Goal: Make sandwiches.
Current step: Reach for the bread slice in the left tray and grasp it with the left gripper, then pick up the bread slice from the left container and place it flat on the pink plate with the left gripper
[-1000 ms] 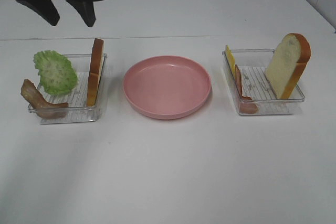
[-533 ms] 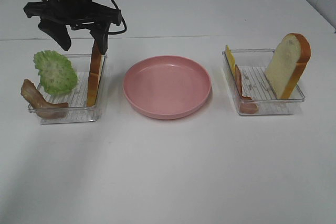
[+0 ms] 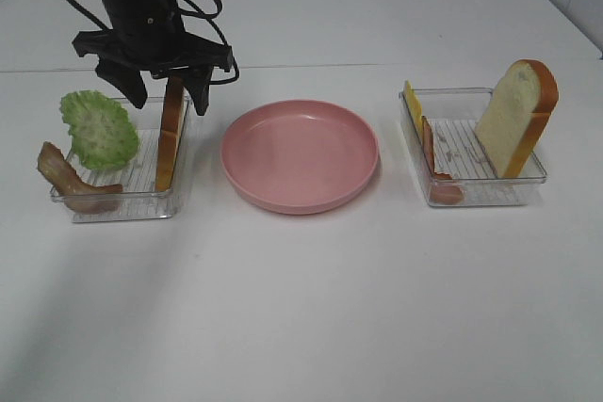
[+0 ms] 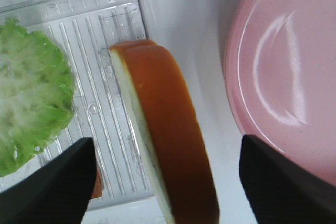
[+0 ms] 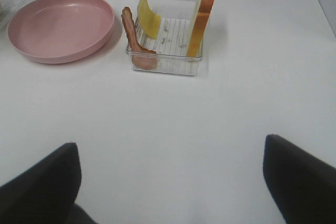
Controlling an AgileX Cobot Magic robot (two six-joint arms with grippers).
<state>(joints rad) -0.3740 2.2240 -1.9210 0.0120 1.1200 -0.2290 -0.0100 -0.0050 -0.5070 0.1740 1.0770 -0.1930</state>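
Straddling an upright bread slice, the left gripper hangs with its jaws spread wide and nothing held. One finger is on the lettuce side of the slice and the other is on the plate side, so the slice lies between and below them.

The slice stands on edge with its brown crust uppermost, leaning on the wall of the left tray that faces the plate. Its long axis runs front to back on the table. The jaws' closing line crosses that axis, toward the two flat white faces. In my judgement the coming grasp turns on this: the thin way of the slice matches the gap, so the gripper mainly needs to descend and close. How far the fingertips sit above the crust I cannot tell.

The lettuce leaf sits just beside the slice in the same tray, with a bacon strip at the tray's front corner. The pink plate is next over, mid-table, with no food on it. Well apart on the far side, the right tray holds a second slice, cheese and another bacon strip.

Farthest off, the right gripper is spread wide over bare table, holding nothing. The left arm is the nearer one to this slice.
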